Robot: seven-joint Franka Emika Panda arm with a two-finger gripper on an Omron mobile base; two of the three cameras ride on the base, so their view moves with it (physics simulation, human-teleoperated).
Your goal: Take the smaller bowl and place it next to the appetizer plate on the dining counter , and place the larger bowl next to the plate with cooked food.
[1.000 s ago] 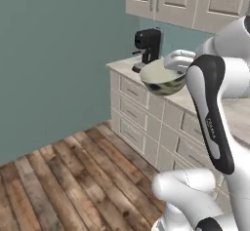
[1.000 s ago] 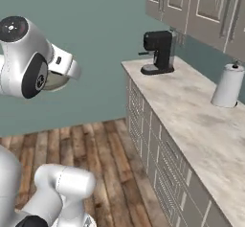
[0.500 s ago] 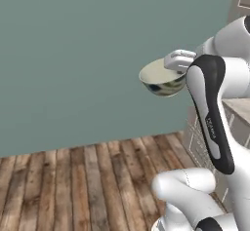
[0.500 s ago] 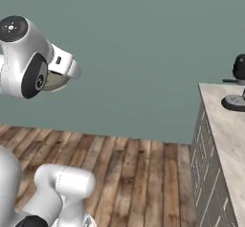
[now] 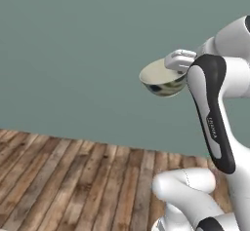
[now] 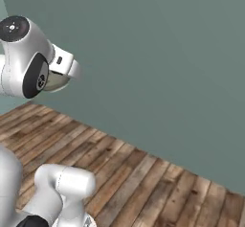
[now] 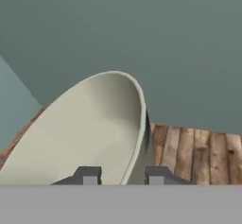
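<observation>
A round deep bowl (image 5: 160, 80) with a grey-green mottled outside and a pale cream inside hangs in the air in front of the arm. My gripper (image 5: 175, 68) is shut on its rim. In the hand view the rim of the bowl (image 7: 90, 133) runs between the two fingertips (image 7: 88, 175), one inside the bowl and one outside, with the gripper (image 7: 123, 176) clamped across it. In the right base view the bowl (image 6: 54, 81) peeks out under the wrist, beside the gripper (image 6: 66, 75). With no twin to compare, I cannot tell whether this is the smaller or the larger bowl.
A plain teal wall (image 5: 73, 54) fills the background. Wooden plank floor (image 5: 73, 176) stretches below and ahead of the base, and the floor (image 6: 143, 173) runs up to the wall on the right side too.
The whole scene has swung as the base turned: the cabinets, marble counter and coffee machine have slid out of the picture, leaving wall and floor. The bowl stays held the same way.
</observation>
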